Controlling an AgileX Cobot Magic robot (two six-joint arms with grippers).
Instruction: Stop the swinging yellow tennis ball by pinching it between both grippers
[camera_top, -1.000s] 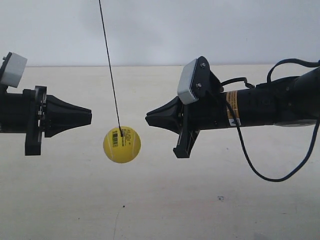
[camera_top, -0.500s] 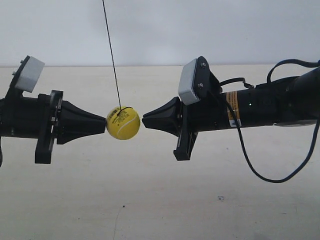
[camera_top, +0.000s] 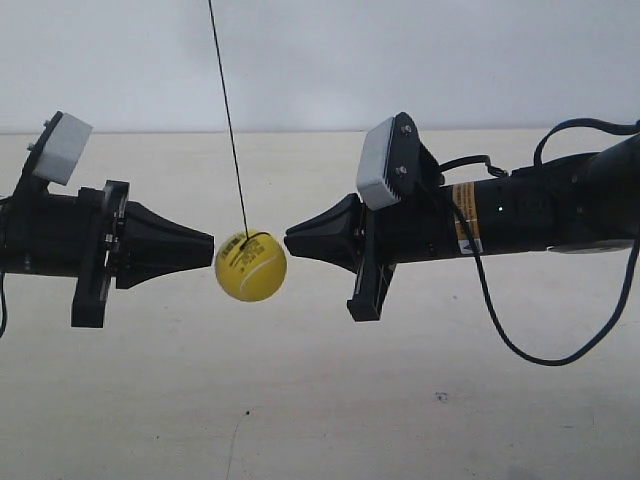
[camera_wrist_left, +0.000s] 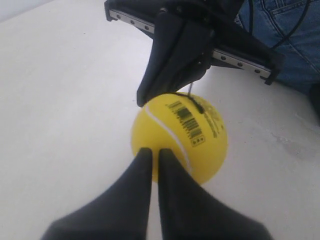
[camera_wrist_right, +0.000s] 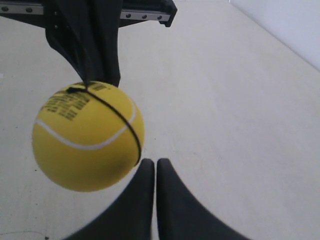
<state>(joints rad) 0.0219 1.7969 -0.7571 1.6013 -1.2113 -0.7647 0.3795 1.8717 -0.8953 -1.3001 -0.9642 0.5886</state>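
Since neither tip could be shown to press the ball firmly, we logged this as the closing-in step, pinch not confirmed. In the exterior view the gripper at the exterior view's left (camera_top: 208, 248) lay level, pointing inward, closed into a single cone. Just beside its tip, touching or barely apart (we could not tell), the yellow tennis ball (camera_top: 251, 266) hung on its black string (camera_top: 228, 110), clear of the pale tabletop (camera_top: 320, 400), its middle a little below the line joining the tips. The gripper at the exterior view's right (camera_top: 290, 240) stood at the ball's other side near its upper shoulder, contact again uncertain, likewise closed, a black cable (camera_top: 520, 340) looping under its arm. The left wrist view showed the left gripper (camera_wrist_left: 151, 152) clenched to a thin slit, grasping nothing, the ball straight ahead of its tip. The right wrist view showed the right gripper (camera_wrist_right: 151, 162) equally clenched and empty, the ball off the line of its tip rather than square before it. We judged that the next move called for both tips to drop slightly and press inward together on the ball's middle, lest it slip out downward. No container was in view, so no contents were recorded.
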